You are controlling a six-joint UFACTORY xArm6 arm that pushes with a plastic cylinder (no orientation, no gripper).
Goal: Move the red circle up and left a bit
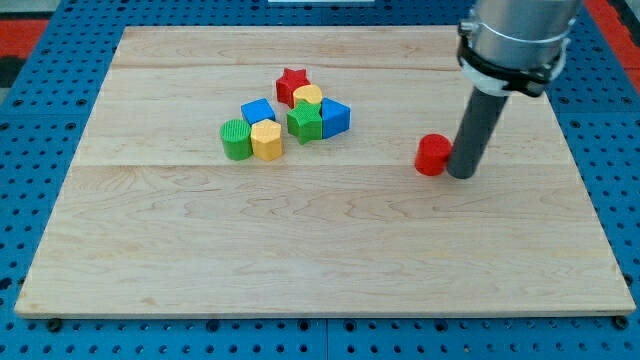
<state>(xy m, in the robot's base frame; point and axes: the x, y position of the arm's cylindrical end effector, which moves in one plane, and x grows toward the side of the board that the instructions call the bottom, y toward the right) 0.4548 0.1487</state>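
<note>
The red circle (432,155) is a short red cylinder on the wooden board (300,250), right of the middle. My tip (461,174) stands just at its right side, touching or nearly touching it. The dark rod rises from there to the grey arm body at the view's top right.
A cluster of blocks lies up and left of the red circle: a red star (292,84), a yellow circle (308,97), a green star (304,122), a blue triangle-like block (336,118), a blue cube (257,112), a yellow hexagon (266,140) and a green circle (236,139).
</note>
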